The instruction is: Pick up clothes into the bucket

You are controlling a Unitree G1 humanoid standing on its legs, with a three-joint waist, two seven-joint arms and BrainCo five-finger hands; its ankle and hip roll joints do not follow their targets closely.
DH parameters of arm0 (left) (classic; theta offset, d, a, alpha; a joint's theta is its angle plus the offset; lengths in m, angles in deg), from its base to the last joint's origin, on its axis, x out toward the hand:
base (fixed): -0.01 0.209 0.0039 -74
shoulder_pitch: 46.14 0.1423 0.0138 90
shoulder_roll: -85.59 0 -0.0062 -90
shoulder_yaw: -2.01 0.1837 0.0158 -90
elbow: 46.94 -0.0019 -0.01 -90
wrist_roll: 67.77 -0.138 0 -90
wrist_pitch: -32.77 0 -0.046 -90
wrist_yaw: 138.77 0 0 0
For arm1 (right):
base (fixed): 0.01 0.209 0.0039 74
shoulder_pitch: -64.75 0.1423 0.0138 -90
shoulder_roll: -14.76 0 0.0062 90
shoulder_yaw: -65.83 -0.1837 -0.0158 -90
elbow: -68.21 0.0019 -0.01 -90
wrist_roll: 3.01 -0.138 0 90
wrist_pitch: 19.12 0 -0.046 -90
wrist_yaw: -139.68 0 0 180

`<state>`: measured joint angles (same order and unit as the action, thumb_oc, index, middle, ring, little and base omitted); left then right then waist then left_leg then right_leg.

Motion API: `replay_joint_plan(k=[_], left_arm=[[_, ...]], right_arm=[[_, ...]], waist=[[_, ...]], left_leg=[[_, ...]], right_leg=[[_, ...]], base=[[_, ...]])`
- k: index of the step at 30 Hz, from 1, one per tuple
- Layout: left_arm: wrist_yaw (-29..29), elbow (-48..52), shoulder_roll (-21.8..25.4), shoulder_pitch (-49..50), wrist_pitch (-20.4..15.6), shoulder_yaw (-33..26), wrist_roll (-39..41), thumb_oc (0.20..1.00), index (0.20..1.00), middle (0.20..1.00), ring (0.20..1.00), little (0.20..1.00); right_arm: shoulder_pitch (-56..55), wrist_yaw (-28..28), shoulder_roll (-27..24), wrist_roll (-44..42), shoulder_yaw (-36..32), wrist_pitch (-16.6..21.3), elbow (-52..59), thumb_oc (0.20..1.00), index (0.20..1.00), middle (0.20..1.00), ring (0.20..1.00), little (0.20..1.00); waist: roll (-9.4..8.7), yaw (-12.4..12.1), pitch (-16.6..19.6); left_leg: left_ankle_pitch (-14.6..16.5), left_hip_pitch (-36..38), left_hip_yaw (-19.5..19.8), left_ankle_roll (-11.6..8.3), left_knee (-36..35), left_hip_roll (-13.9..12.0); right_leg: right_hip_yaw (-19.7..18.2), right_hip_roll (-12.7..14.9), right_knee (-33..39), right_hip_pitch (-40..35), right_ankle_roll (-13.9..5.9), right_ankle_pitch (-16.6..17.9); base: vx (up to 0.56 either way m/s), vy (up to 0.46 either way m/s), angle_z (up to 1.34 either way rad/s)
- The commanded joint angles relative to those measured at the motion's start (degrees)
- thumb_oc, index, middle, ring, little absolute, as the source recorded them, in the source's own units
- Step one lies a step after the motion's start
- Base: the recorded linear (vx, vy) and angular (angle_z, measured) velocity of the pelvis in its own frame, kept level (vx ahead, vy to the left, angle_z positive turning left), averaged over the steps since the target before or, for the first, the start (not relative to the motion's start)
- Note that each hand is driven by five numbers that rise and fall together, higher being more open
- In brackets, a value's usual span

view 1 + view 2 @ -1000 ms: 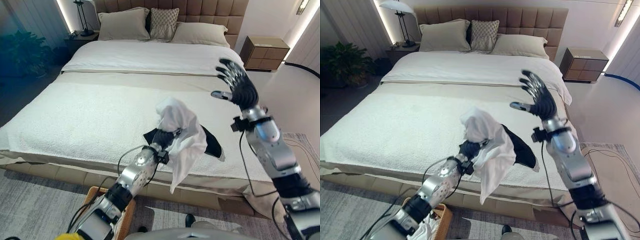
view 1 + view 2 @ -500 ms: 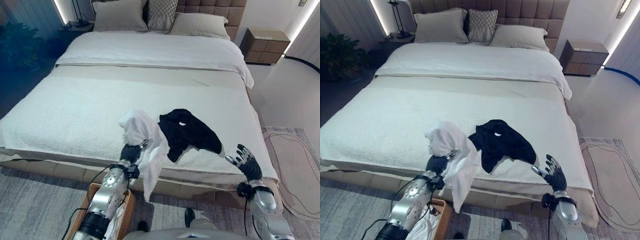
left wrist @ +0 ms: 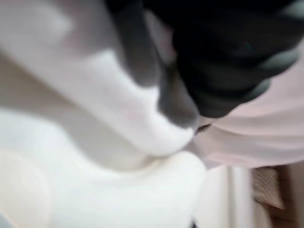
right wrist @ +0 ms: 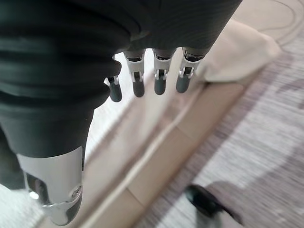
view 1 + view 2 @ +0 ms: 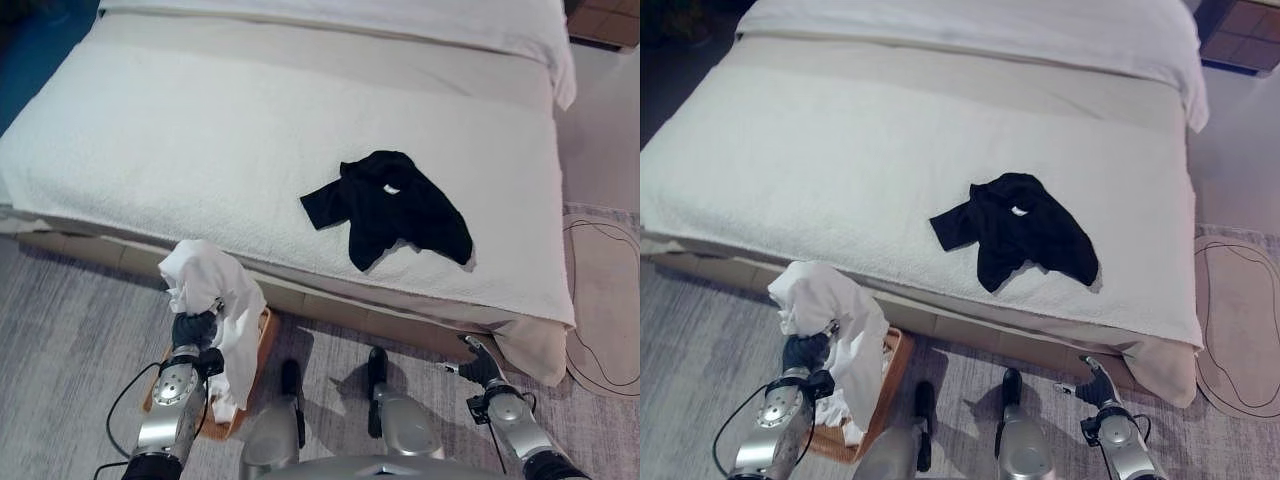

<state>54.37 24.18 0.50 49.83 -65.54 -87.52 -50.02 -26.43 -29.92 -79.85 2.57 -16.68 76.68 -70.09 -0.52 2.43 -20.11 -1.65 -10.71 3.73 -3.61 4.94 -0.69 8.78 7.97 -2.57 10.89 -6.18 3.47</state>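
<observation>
The left robot hand (image 5: 194, 330) is clamped on a white garment (image 5: 215, 290) hanging over the basket (image 5: 892, 372) at near left. Draped cloth could snag the rim and spill. The right robot hand (image 4: 152, 76), fingers relaxed apart, idles near right. A black garment (image 5: 390, 205) lies on the bed (image 5: 200, 130).

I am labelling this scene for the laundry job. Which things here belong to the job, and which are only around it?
Belongs to the job:
white garment, held in the left hand
basket on the floor under it
black garment on the bed
right hand, open and low

Only around:
bed
grey carpet
round mat
</observation>
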Motion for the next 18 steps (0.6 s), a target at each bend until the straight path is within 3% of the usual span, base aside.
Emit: replay_joint_plan(k=[1, 12, 18], left_arm=[[4.31, -1.73, 3.73, -0.44, -3.74, -4.78, -4.9, 0.2, 0.2, 0.2, 0.2, 0.2], [13.33, -16.15, 9.79, -10.41, -1.65, -4.54, -8.93, 0.2, 0.2, 0.2, 0.2, 0.2], [16.74, -18.67, 11.52, -15.09, -0.73, -4.12, -8.54, 0.2, 0.2, 0.2, 0.2, 0.2]], right_arm=[[-0.02, 2.35, 0.5, -0.74, 0.29, 0.06, -1.5, 1.0, 1.0, 1.0, 1.0, 1.0], [5.55, 5.46, -0.83, -3.91, 1.55, 0.89, -1.51, 1.0, 1.0, 1.0, 1.0, 1.0], [7.25, 6.66, -1.66, -5.21, 2.91, 1.62, 1.39, 1.0, 1.0, 1.0, 1.0, 1.0]], waist=[[-2.39, -0.48, -1.41], [-4.2, -1.12, -9.28], [-4.67, -0.55, -9.68]], left_leg=[[4.62, -8.15, 2.03, 1.76, 11.08, 3.68], [7.3, -22.49, 3.52, 2.68, 24.7, 4.33], [8.03, -30.86, 4.12, 2.79, 29.38, 4.76]], right_leg=[[0.65, 4.05, -11.68, 4.03, -1.21, -5.79], [-0.2, 4.92, -24.58, 17.35, 0.1, -9.33], [-0.52, 5.47, -30.23, 25.51, 0.56, -11.14]], base=[[-0.07, 0.017, 0.49], [-0.08, 0.012, 0.14], [-0.03, -0.004, 0.03]])
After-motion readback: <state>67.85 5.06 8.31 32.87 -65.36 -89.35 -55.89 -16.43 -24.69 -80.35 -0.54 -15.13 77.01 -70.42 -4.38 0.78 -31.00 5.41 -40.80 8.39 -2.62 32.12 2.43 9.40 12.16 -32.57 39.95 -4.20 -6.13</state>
